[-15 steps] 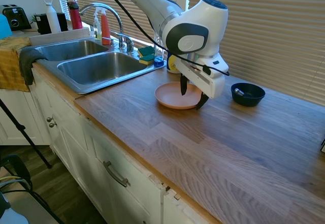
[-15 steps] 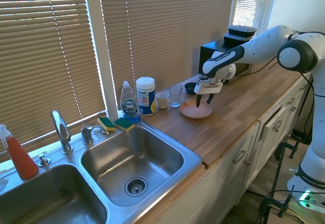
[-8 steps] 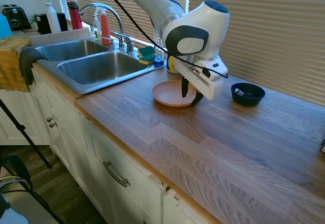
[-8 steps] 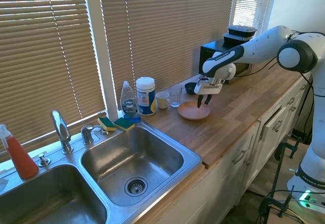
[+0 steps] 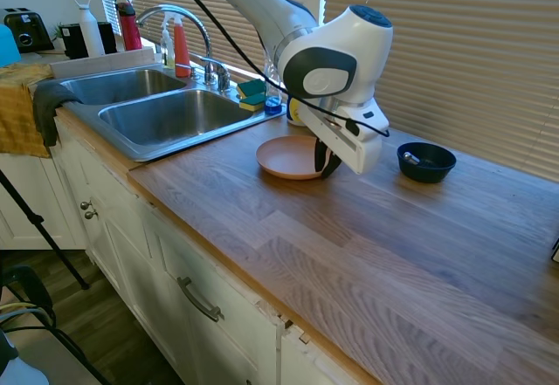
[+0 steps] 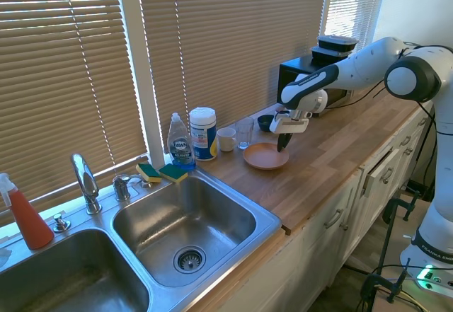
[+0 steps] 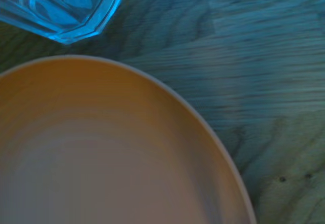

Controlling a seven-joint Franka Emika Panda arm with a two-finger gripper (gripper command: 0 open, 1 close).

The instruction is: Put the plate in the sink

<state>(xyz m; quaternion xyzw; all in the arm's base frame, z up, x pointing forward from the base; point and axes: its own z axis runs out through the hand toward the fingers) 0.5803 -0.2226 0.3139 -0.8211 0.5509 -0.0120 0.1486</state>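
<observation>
End effector (image 5: 327, 160) clamped on plate (image 5: 286, 157) rim | plate slid sinkward along worktop (image 5: 367, 245) | transport not yet begun, sink (image 6: 185, 221) still off

On my feeds: plate (image 5: 288, 157), matte salmon-orange all over. Countertop (image 5: 367, 254), warm brown wood in long plank strips with visible grain. Sink (image 6: 180, 220), brushed silver steel. Bowl (image 5: 426, 161), dark navy. Gripper (image 5: 327, 161), black fingers under a white body. Sponges (image 6: 161, 172), yellow with green tops. Dish soap bottle (image 6: 180, 141), clear with blue liquid. Spray bottle (image 6: 27, 216), orange-red. Glass (image 7: 61, 5), clear, reading blue in my wrist view. Blinds (image 6: 233, 36), tan slats.
</observation>
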